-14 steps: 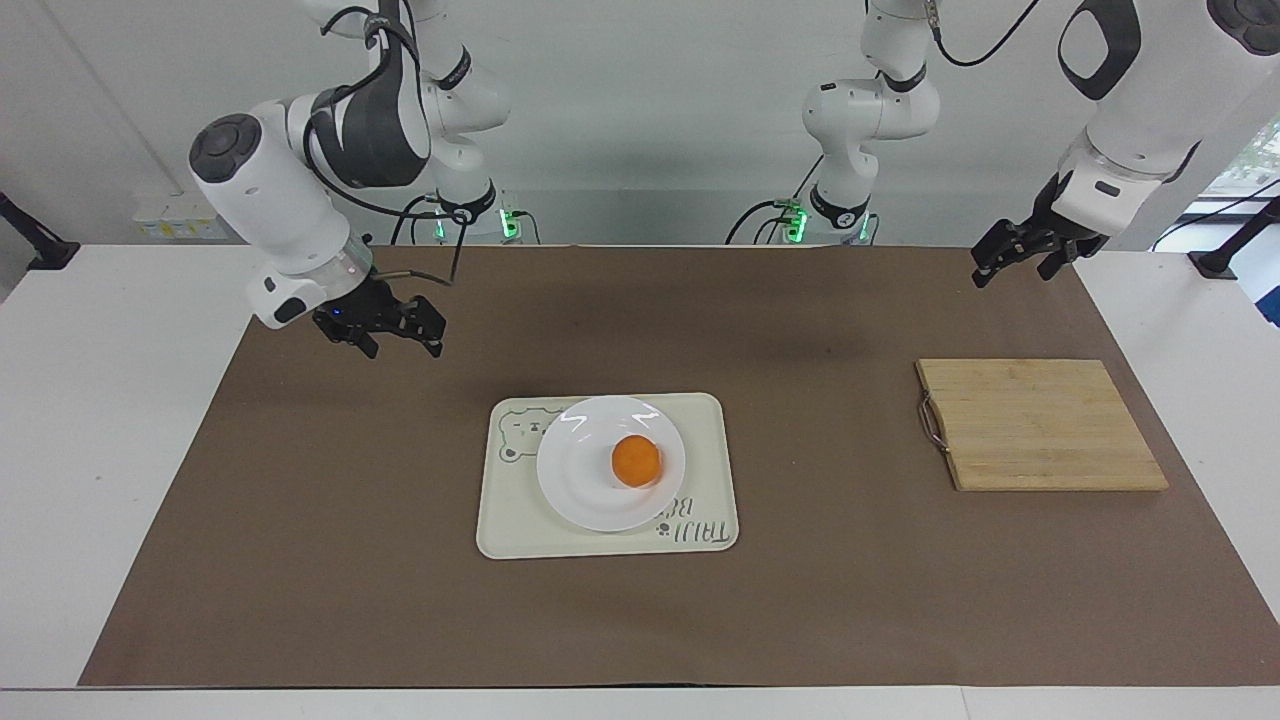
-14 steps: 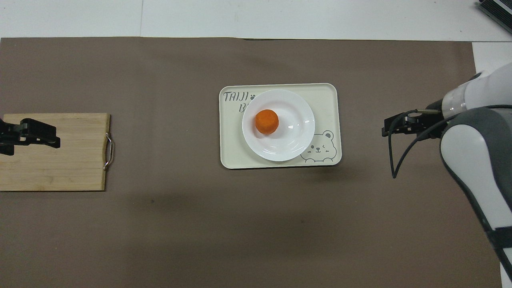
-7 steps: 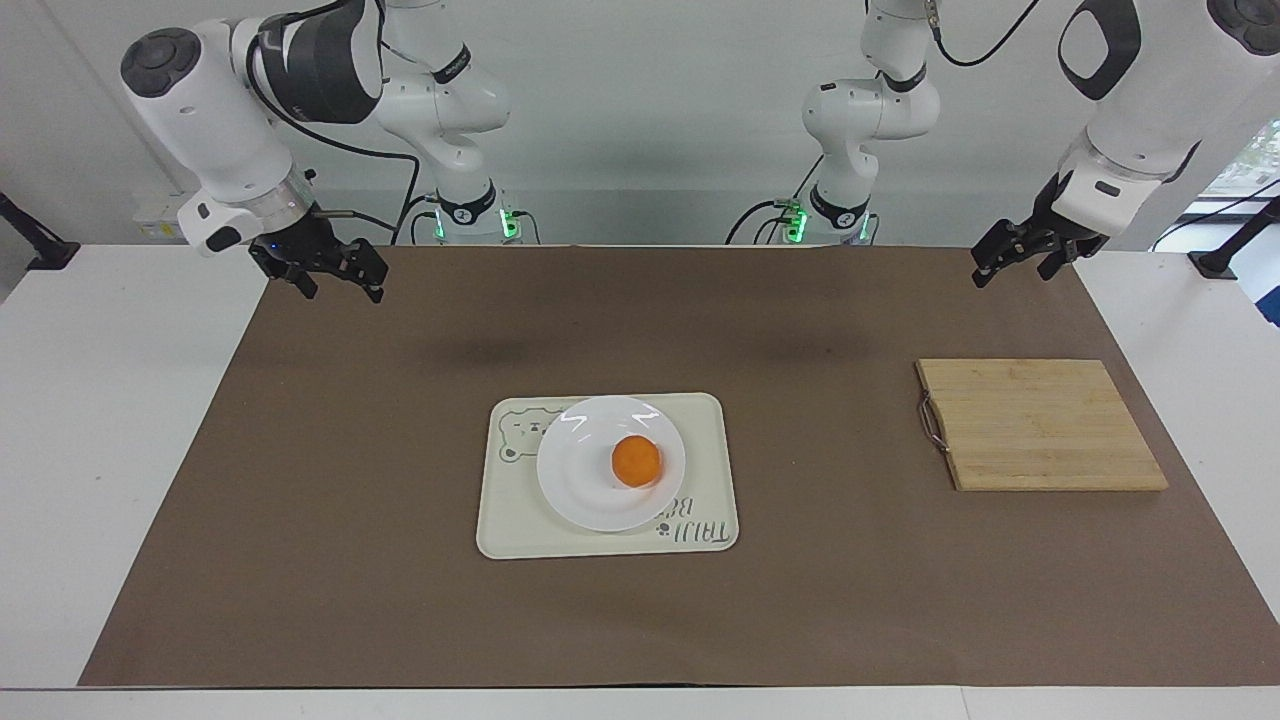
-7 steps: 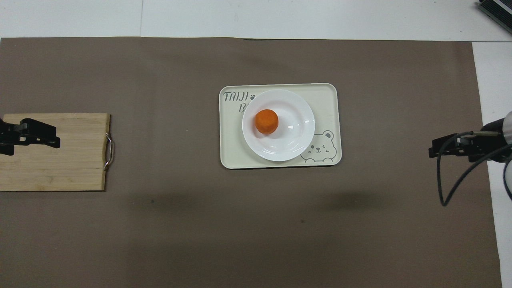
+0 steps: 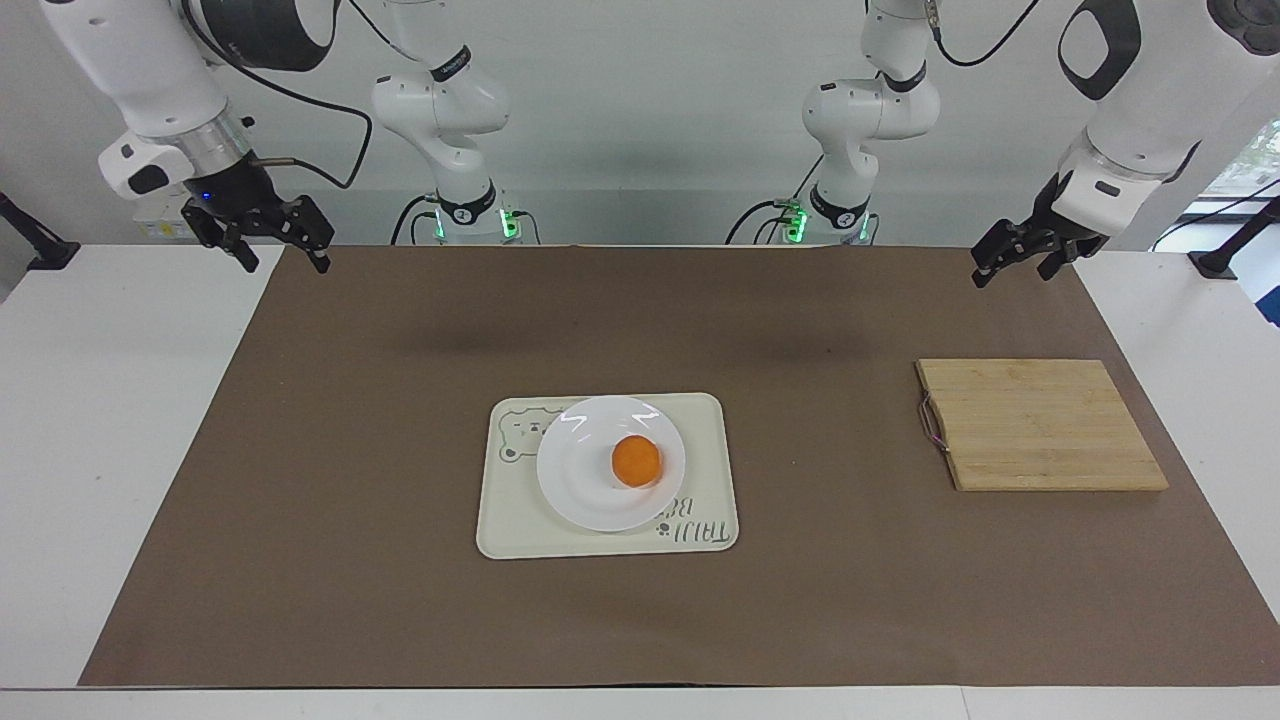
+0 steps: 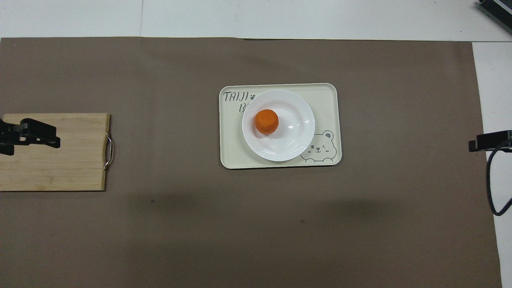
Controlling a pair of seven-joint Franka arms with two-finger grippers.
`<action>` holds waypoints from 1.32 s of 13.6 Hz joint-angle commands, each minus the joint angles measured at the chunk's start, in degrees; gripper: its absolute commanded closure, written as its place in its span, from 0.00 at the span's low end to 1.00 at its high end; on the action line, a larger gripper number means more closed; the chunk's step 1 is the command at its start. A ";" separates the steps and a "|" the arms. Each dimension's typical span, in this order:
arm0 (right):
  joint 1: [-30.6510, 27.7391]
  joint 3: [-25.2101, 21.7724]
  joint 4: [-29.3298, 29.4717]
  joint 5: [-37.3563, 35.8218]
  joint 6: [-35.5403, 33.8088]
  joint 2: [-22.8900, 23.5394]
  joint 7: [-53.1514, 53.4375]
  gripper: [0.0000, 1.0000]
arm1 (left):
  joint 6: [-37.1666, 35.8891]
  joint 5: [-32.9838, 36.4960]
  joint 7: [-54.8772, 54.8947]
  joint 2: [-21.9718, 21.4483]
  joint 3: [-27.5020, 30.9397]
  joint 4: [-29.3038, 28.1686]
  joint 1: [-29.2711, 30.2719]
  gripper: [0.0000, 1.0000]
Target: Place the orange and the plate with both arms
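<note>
Orange (image 5: 636,461) sits on the plate (image 5: 575,480); left end effector (image 5: 1020,258) and right end effector (image 5: 270,240) both spread wide, empty

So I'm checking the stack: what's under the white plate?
The plate sits on a cream bear-print tray, with the orange on it. Whatever lies directly beneath the plate is covered.

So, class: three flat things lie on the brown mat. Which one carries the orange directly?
The white plate. The orange sits on it, the plate rests on the cream bear tray, and the wooden cutting board lies bare toward the left arm's end.
</note>
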 commanded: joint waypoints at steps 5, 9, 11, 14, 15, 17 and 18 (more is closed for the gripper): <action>4.07 2.34 5.40 -5.08 -3.95 -0.10 7.88 0.00 | -0.90 -0.13 -0.51 -0.23 -0.25 0.31 0.46 0.00; 4.07 2.52 4.07 -3.94 -3.94 -0.72 3.50 0.00 | -0.90 -0.13 -0.51 -0.23 -0.25 0.39 0.46 0.00; 3.89 2.43 3.72 -4.03 -3.94 -0.72 2.00 0.00 | -0.81 -0.13 -0.51 -0.23 -0.25 0.39 0.46 0.00; 3.54 2.34 3.98 -3.76 -5.60 -0.63 1.65 0.00 | -0.81 -0.13 -0.51 -0.23 -0.25 0.39 0.46 0.00; 3.36 2.08 3.98 -3.76 -6.31 -0.64 1.65 0.00 | -0.89 -0.13 -0.51 -0.23 -0.25 0.40 0.46 0.00; 3.36 2.08 3.90 -3.59 -5.88 -0.64 1.64 0.00 | -0.90 -0.13 -0.51 -0.23 -0.25 0.31 0.46 0.00; 3.54 2.08 3.90 -3.33 -5.35 -0.64 1.65 0.00 | -0.81 -0.13 -0.51 -0.23 -0.25 0.31 0.46 0.00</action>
